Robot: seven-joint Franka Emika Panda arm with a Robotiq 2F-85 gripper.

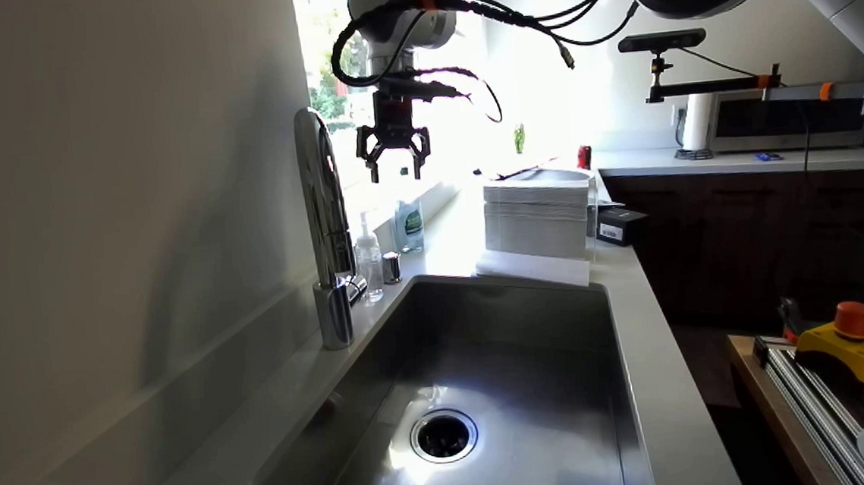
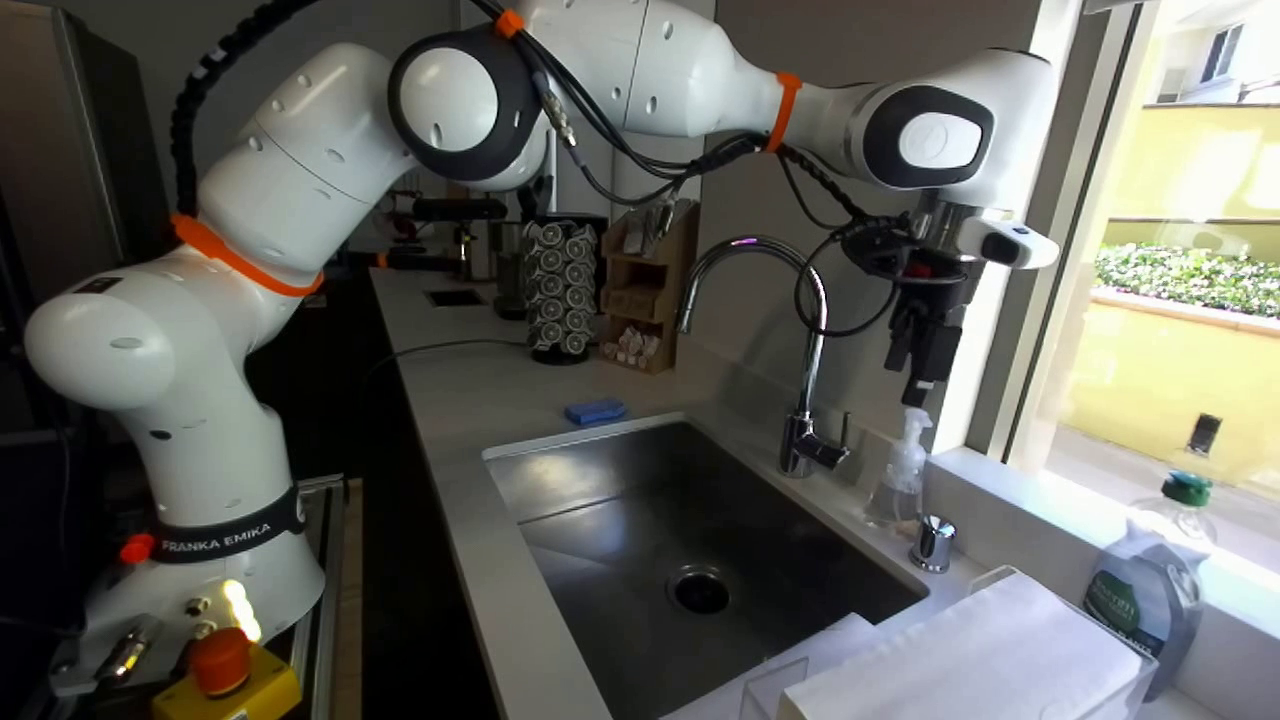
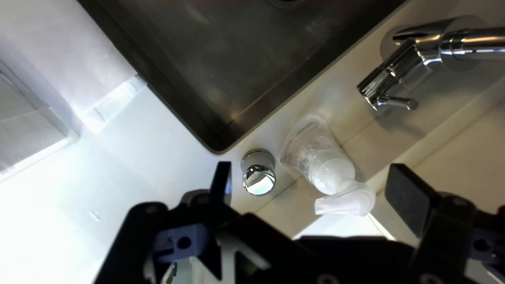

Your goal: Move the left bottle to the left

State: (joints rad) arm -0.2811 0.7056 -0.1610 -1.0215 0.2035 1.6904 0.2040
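Arm (image 2: 650, 70): arches from lower left to upper right in an exterior view, wrist end turned down. Sink (image 1: 535, 418): lower middle in both exterior views. Faucet (image 1: 334, 314): beside the sink, left of centre. White stack (image 1: 537, 220): right of centre, by the sink's far edge.

Gripper (image 1: 396, 173): upper middle, pointing down. Jaws spread wide, nothing held, no contact seen.

Green-capped bottle (image 2: 1145, 590): lower right. Read as the right-hand one, so leave alone.

Pump bottle (image 2: 900, 480): clear, upright, right of centre; also right of centre, a bit low, in the wrist view. Stands left of the green-capped bottle in both exterior views, so I take it as the task's left bottle. Its pump head (image 3: 351, 199) shows between the fingers in the wrist view; whether the gripper is squarely over it, can't tell.

Step in hand: approach, I judge, ahead of the grasp. Next move calls for centring, straight descent with jaws wide, closing on neck or body, then a low shift left, minding the faucet near that side.

Chrome cap (image 3: 258, 171): near frame centre, just beside the pump bottle; a descending finger could clip it
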